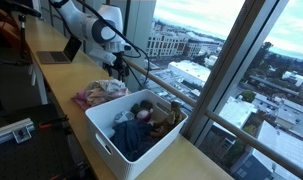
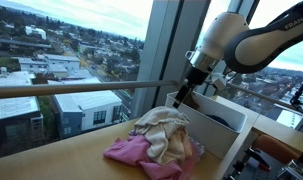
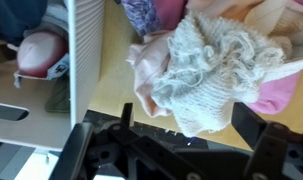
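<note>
In the wrist view, my gripper [image 3: 188, 128] stands wide open. One of my fingers [image 3: 126, 118] is on one side, its mate is far across on the other, and nothing is caught between them. Just past my fingertips lies the pile of cloths [image 3: 206, 70]. On top is a cream cloth [image 3: 213, 62] with a loose, nubbly knit, bunched into a lump. A pale peach fold shows along one edge and a pink cloth [image 3: 278, 95] pokes out from under another. Only this view shows the weave that closely. It also shows a strip of bare counter [image 3: 111, 70] between the pile and the slatted wall of the white bin [image 3: 84, 55].

In both exterior views I hang above the pile, clear of it. In an exterior view my gripper [image 1: 118, 68] is over the far edge of the pile [image 1: 99, 93], which sits on the counter [image 1: 63, 85] just beside the bin [image 1: 109, 140]. That view looks down into the bin, where dark blue clothes [image 1: 136, 137] are heaped with smaller, paler items. A laptop [image 1: 59, 56] stands farther along the counter.

The lower exterior view shows the pile [image 2: 156, 140] side-on, with the cream cloth draped over the pink. My gripper [image 2: 179, 97] is behind it and a corner of the bin [image 2: 219, 128] beyond. A rail [image 2: 71, 90] crosses the window, with the city below.
</note>
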You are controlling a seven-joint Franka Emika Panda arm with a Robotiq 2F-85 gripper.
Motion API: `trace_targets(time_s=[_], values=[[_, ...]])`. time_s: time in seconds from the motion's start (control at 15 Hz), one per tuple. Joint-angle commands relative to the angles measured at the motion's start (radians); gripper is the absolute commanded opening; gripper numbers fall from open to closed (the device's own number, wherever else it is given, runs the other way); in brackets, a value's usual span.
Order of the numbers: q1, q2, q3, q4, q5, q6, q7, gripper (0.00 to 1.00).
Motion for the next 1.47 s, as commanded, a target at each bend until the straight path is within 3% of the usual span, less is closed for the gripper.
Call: trace_targets(time_s=[0.0, 0.53, 0.8, 1.2, 1.4], values=[[-0.041, -0.085, -0.038, -0.036, 0.028, -0.014, -0.06, 1.0], [-0.139, -0.058, -0.178, -0.065, -0.039, 0.024, -0.11, 1.0], [-0.18, 0.046, -0.225, -0.064, -0.057, 0.045, -0.124, 1.0], [-0.246, 0.248, -0.24, -0.035, -0.033, 0.101, -0.16, 1.0], [-0.241, 0.339, -0.244, -0.014, -0.042, 0.13, -0.145, 1.0]])
